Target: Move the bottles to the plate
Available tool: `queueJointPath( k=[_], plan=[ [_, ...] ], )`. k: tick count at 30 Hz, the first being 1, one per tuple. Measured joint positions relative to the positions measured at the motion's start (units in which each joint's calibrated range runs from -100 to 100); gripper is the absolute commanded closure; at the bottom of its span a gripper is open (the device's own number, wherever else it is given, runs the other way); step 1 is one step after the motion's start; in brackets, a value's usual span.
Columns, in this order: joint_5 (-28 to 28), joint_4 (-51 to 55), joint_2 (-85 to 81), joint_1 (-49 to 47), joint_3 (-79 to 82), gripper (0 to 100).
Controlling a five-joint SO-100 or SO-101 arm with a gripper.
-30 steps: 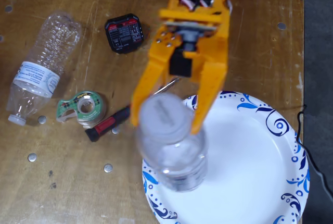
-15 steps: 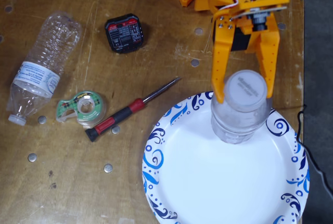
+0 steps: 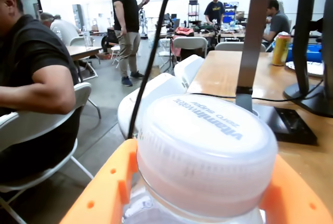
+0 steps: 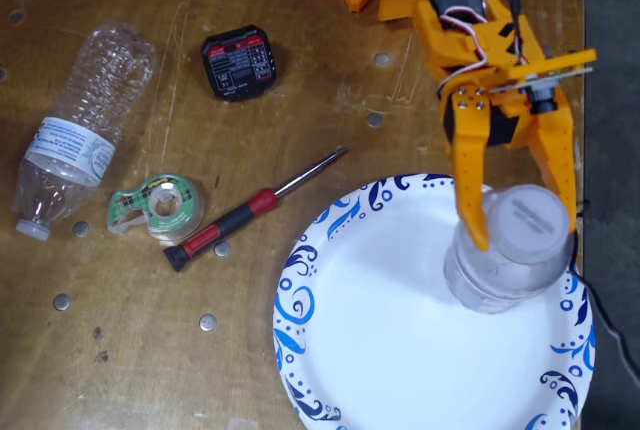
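The short wide clear bottle [image 4: 500, 278] with a large whitish cap is held in the air above the right part of the white plate [image 4: 380, 340] with blue swirls. My orange gripper [image 4: 524, 232] is shut on it, one finger on each side just below the cap. In the wrist view the cap [image 3: 208, 146] fills the lower middle, with my gripper [image 3: 203, 206] around the bottle's neck. The long ribbed bottle [image 4: 85, 120] with a white-blue label lies on its side on the wooden table at the far left, well away from the gripper.
A green tape dispenser [image 4: 158, 205], a red-and-black screwdriver [image 4: 240, 215] and a small black device [image 4: 238, 62] lie left of the plate. The table's right edge runs close to the plate. The wrist view shows a seated person [image 3: 36, 73] and a monitor stand [image 3: 307, 94] beyond.
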Motion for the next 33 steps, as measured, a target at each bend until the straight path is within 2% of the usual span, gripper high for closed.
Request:
queueJointPath(
  k=[10, 16, 33],
  plan=[
    [-0.1, -12.9, 18.1, -0.7, -9.4, 88],
    [1.8, -18.6, 21.6, -0.4, -9.4, 88],
    [3.0, -20.2, 21.9, -0.7, -3.1, 89]
  ],
)
